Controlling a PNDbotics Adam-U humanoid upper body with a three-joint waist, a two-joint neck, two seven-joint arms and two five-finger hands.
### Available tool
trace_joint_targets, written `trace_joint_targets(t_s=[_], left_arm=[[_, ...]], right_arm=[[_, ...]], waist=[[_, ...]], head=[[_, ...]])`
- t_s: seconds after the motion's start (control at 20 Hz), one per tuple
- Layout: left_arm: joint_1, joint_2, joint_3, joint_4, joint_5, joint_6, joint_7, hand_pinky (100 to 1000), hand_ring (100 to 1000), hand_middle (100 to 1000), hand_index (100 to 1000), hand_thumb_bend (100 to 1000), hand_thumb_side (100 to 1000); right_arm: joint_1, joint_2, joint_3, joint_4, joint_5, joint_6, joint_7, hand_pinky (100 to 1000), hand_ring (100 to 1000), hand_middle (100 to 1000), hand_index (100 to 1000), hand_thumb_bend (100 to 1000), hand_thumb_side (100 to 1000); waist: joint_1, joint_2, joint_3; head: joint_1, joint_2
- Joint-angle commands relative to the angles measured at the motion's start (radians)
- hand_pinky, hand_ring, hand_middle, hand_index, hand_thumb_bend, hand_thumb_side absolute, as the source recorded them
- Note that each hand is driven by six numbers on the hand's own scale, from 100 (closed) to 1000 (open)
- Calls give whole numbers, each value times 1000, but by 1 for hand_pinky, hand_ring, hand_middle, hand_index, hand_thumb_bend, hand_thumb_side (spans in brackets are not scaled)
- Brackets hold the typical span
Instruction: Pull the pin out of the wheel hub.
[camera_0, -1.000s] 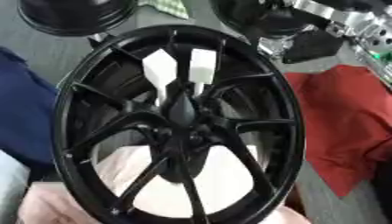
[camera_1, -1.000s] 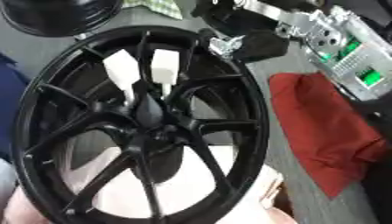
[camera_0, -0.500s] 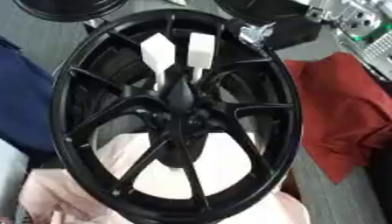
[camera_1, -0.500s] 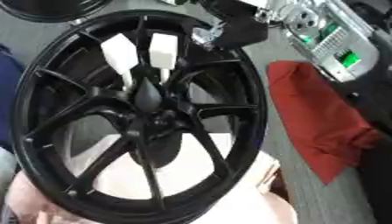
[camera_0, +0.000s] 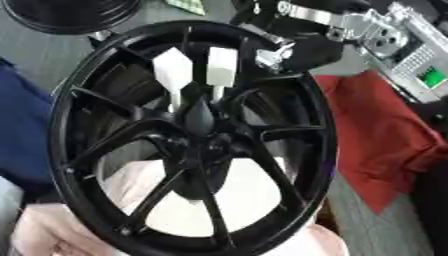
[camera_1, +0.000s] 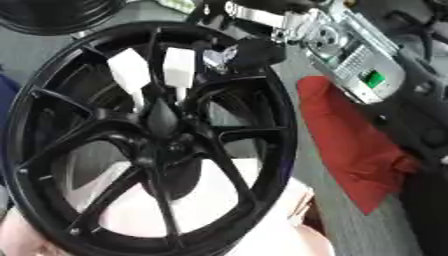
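Evidently right hand (camera_0: 289, 50) reached over wheel hub (camera_0: 192, 135) rim toward white pins (camera_0: 220, 67) (fingers' state indiscernible); left hand unseen.

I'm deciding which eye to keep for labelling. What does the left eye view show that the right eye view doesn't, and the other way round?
Only the left eye view shows a broad dark blue cloth along its left side; in the right eye view just a sliver of it remains at the edge. Only the right eye view shows more of the black machinery beyond the red cloth. Both show the black wheel, two white blocks above its hub, the silver unit with a green light, and pale cloth beneath. Each view clearly shows a hand.
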Motion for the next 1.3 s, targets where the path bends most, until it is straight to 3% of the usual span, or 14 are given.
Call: trace_joint_targets(t_s=[0.05, 0.1, 0.2, 0.8, 0.85, 1.1, 1.3], left_arm=[[-5, 8, 4, -12, 1, -2, 0, 681, 487, 539, 702, 532, 446], [-5, 8, 4, -12, 2, -2, 0, 681, 486, 538, 702, 529, 444], [-8, 6, 3, -12, 3, -2, 0, 682, 486, 538, 702, 528, 444], [-7, 7, 5, -7, 5, -2, 2, 682, 486, 537, 702, 528, 443], [-6, 3, 3, -4, 6, -1, 1, 682, 485, 537, 701, 528, 442], [-7, -4, 0, 6, 10, -2, -2, 682, 485, 536, 701, 528, 443], [-3, -11, -2, 14, 11, -2, -4, 682, 485, 535, 701, 529, 443]], right_arm=[[-16, -22, -10, -16, -12, 4, -4, 801, 892, 861, 879, 100, 661], [-17, -21, -11, -16, -13, 5, -5, 784, 891, 861, 884, 100, 757], [-29, -18, -11, -16, -30, 13, -17, 784, 892, 863, 887, 100, 769], [-36, -20, -3, -16, -78, 22, -33, 777, 890, 860, 890, 100, 799], [-39, -29, -4, -16, -72, 23, -28, 801, 890, 843, 887, 100, 699], [-36, -49, -5, -16, -5, 6, 26, 824, 894, 835, 887, 100, 672], [-33, -79, -31, -16, 57, -44, 49, 858, 891, 813, 886, 100, 624]], waist=[[4, -14, -2], [4, -14, -1], [4, -11, -1], [-4, -16, 3], [-9, -19, 11], [-18, -28, 35], [-23, -39, 45]], head=[[4, -21], [5, -24], [12, -31], [11, -7], [1, 9], [-28, 41], [-48, 56]])
